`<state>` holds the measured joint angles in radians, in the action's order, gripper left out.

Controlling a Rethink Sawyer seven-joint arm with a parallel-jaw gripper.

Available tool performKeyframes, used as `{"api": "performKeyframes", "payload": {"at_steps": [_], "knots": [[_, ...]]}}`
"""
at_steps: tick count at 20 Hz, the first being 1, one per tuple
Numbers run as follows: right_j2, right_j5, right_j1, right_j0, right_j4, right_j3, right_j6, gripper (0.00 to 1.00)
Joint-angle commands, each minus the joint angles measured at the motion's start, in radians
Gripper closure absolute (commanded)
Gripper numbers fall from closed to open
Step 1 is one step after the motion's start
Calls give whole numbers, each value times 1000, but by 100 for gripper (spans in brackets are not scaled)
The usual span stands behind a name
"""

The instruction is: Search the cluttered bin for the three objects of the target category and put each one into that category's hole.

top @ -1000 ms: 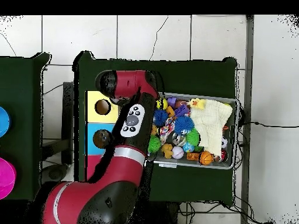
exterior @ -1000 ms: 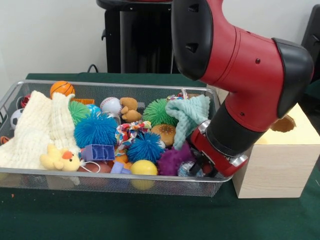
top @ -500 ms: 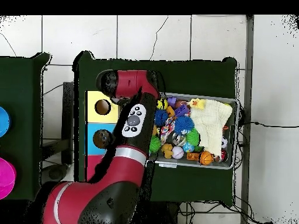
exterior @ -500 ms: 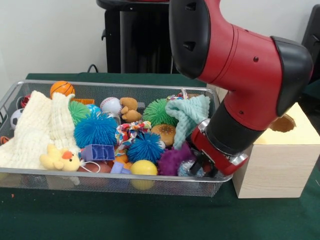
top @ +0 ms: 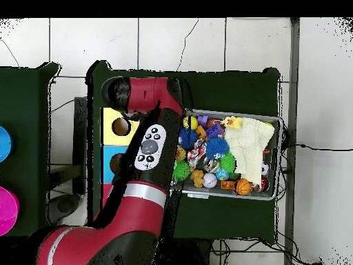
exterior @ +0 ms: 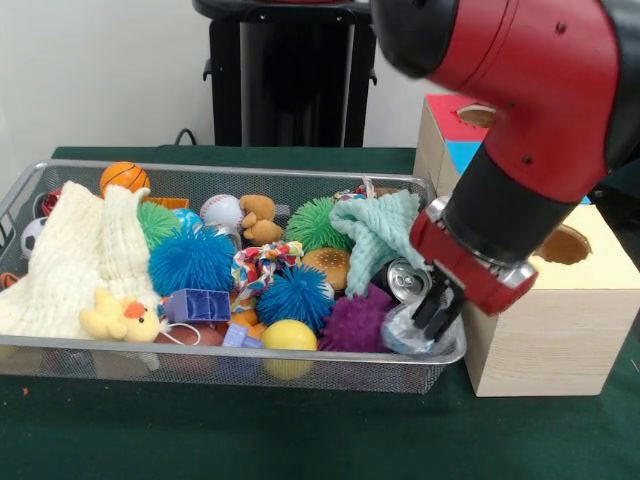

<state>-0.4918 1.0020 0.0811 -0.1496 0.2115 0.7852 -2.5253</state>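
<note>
My gripper (exterior: 432, 312) hangs over the right end of the wire bin (exterior: 120, 362), by its front corner. Its black fingers (exterior: 442, 300) are shut on a crumpled clear plastic thing held just above the bin's rim. A can (exterior: 405, 279) with a round silver top lies right behind it, beside the mint cloth (exterior: 380, 232). The wooden box (exterior: 545, 330) stands to the right; a hole (exterior: 566, 247) shows in its yellow top. In the overhead view the arm (top: 148, 148) covers the gripper and the plastic thing.
The bin holds spiky balls in blue (exterior: 190, 260), purple (exterior: 357, 320) and green (exterior: 318, 222), a yellow ball (exterior: 288, 335), a duck (exterior: 120, 318), a cream cloth (exterior: 70, 255) and a small basketball (exterior: 124, 176). Blue (exterior: 465, 155) and red (exterior: 450, 108) box sections lie behind.
The arm swung right and rose. The gripper drew up and right from beside the purple ball, and the clear plastic thing came with it, up toward the bin's right corner.
</note>
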Motion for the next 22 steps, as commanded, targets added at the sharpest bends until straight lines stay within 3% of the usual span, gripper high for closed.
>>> {"api": "performKeyframes", "payload": {"at_steps": [1, 14, 15, 22], "knots": [[39, 52, 89, 5, -6, 62, -91, 100], [59, 62, 92, 16, -23, 55, -64, 100], [55, 64, 90, 17, -34, 48, -48, 0], [61, 66, 93, 15, -30, 86, -58, 0]]}}
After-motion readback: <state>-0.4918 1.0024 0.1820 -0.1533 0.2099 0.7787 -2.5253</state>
